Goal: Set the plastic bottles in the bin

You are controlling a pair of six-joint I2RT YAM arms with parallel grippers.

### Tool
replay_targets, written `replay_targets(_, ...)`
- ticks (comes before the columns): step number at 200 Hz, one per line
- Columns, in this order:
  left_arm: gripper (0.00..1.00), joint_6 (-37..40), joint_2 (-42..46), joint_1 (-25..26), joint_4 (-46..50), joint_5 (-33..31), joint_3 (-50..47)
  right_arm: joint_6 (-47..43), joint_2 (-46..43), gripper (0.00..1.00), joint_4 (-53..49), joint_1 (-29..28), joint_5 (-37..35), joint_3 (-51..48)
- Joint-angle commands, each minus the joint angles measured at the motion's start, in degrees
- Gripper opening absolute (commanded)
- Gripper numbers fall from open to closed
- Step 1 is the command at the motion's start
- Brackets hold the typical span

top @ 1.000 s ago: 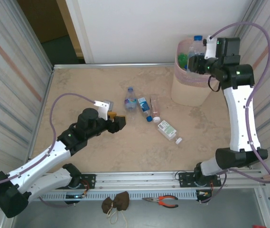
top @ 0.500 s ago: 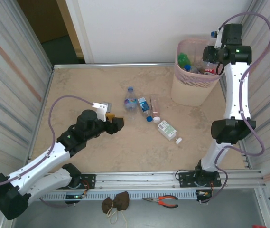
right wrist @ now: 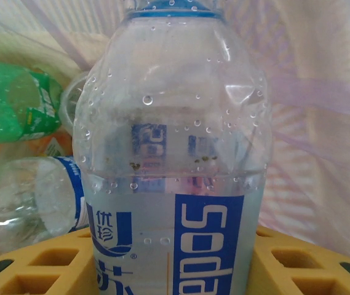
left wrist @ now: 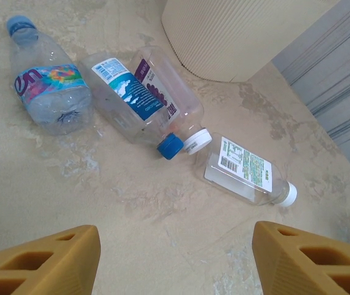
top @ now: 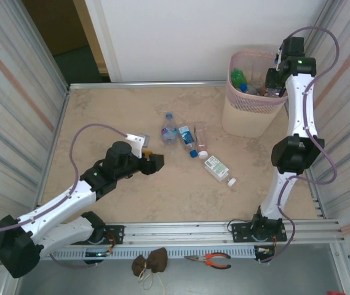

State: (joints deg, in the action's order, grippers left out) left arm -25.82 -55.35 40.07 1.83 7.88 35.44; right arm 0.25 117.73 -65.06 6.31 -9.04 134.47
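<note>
Now our right gripper (right wrist: 171, 261) clasps a water bottle (right wrist: 171, 123) over the bin (top: 243, 120) at upper right; our left gripper (left wrist: 175, 258) hangs spread open near four bottles (top: 169, 130) lying mid-frame on the table (top: 101, 117).

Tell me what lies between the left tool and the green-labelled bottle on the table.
Bare table: in the left wrist view, nothing lies between the open left tool and the green-labelled bottle.

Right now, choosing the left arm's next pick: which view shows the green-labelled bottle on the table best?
Left wrist: the green-labelled bottle lies large and sharp, label and white cap clear. Top external shows that bottle small, lying right of three other bottles.
</note>
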Motion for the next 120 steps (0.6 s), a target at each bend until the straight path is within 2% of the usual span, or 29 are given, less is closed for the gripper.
replay_targets(1,0.67,-0.65,-0.79,-0.43,-3.28,1.93,0.38,-1.06,2.96,0.49,-2.16,0.73,-1.1,1.23)
replay_targets(68,0.66,-1.42,-0.84,-0.4,-4.03,1.53,-0.21,0.09,8.23,0.53,-3.21,1.08,1.12,1.45)
replay_targets(93,0.67,-1.47,-0.66,-0.44,-3.63,1.53,-0.02,0.43,7.41,0.66,-3.32,1.02,1.22,1.58)
replay_targets(120,0.66,-1.51,-0.32,-0.44,-3.58,1.6,0.21,0.7,4.46,0.74,-3.1,0.81,1.3,1.9)
